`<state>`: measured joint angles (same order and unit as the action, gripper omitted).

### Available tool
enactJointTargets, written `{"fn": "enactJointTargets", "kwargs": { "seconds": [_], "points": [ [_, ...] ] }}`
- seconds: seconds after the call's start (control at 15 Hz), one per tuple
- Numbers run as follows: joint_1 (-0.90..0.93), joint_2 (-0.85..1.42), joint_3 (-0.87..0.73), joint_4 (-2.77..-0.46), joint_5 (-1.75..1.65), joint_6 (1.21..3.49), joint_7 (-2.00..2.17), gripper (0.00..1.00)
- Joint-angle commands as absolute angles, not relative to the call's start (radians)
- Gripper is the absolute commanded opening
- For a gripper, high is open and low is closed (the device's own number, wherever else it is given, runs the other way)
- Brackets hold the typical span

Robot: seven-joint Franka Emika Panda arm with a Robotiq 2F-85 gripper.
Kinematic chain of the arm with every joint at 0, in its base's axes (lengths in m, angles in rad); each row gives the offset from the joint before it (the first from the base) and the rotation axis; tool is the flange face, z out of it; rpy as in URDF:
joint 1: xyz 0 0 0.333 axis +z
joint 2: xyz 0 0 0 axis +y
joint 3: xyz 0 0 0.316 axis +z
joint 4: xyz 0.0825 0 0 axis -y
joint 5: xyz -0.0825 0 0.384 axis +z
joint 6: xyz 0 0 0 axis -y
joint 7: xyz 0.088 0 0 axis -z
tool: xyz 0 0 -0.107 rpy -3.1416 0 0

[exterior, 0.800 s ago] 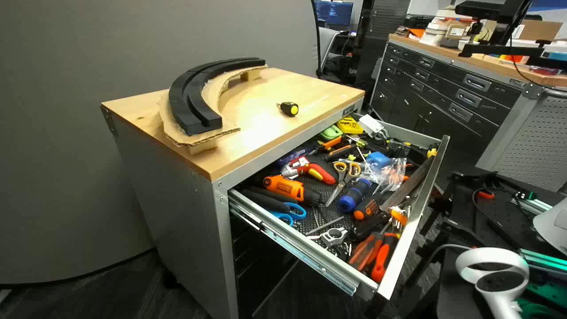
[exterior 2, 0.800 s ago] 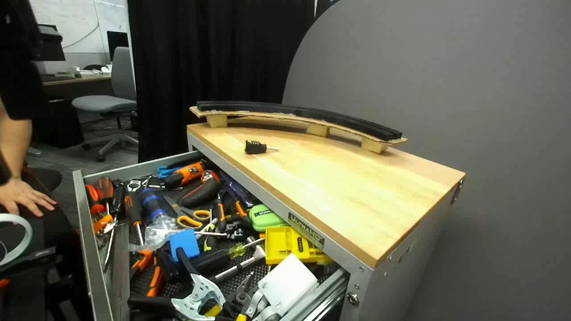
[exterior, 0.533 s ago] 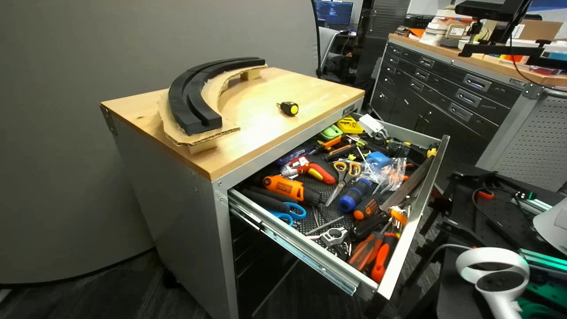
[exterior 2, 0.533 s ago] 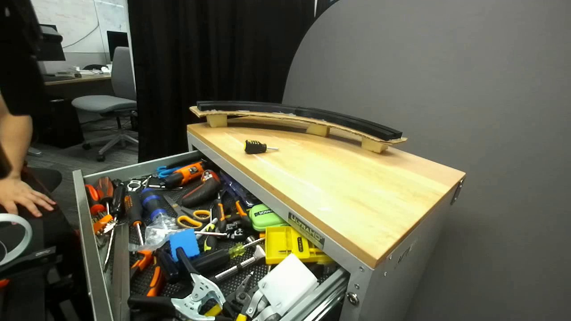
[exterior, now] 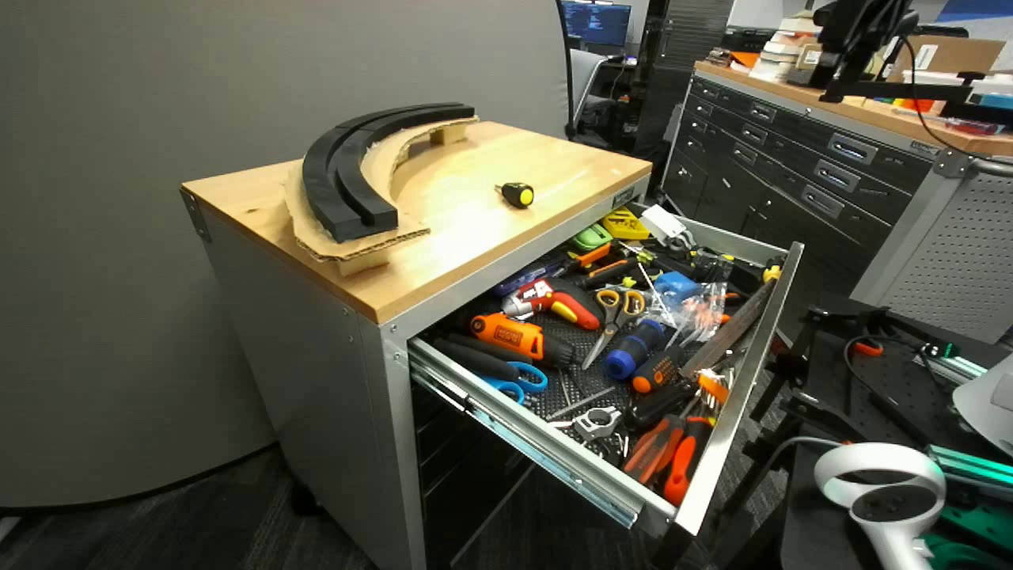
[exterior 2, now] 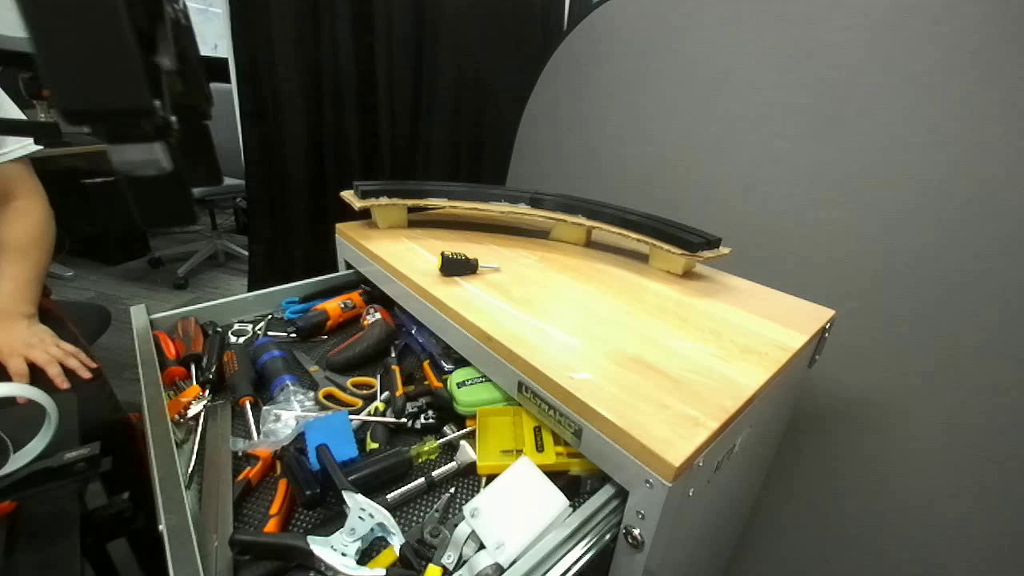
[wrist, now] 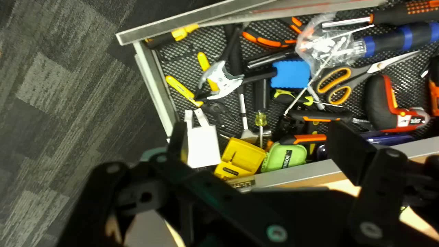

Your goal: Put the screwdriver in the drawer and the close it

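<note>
The stubby screwdriver (exterior: 518, 195) with its black and yellow handle lies on the wooden cabinet top in both exterior views (exterior 2: 458, 264). The drawer (exterior: 740, 388) below that top is pulled out and full of tools; its front wall also shows in the other picture (exterior 2: 164, 440) and in the wrist view (wrist: 192, 18). In the wrist view my gripper (wrist: 263, 145) is open and empty, its fingers wide apart, above the drawer's inner edge near a yellow case and a green case. The screwdriver cannot be made out surely in the wrist view.
A curved black track (exterior: 340, 186) on cardboard and blocks stands on the cabinet top (exterior 2: 608, 344). A black tool chest (exterior: 791, 150) is behind. A black cart with a white controller (exterior: 878, 483) stands before the drawer. A person's hand (exterior 2: 44, 352) rests near the drawer front.
A dark, blurred part of my arm has moved further into view at the upper left of an exterior view and shifted at the upper right of another. The screwdriver and drawer have not moved.
</note>
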<state>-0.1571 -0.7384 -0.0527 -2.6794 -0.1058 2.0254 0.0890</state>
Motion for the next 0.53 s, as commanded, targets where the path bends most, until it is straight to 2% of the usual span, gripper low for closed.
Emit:
{"fn": "enactJointTargets", "kwargs": {
  "seconds": [0.0, 0.2, 0.47],
  "points": [
    [-0.074, -0.655, 0.123, -2.681, -0.056, 2.182, 0.296, 1.00],
    [-0.031, -0.502, 0.270, -2.636, -0.065, 2.354, 0.464, 1.00],
    [-0.073, -0.296, 0.395, -2.561, -0.164, 2.557, 0.643, 1.00]
  ]
}}
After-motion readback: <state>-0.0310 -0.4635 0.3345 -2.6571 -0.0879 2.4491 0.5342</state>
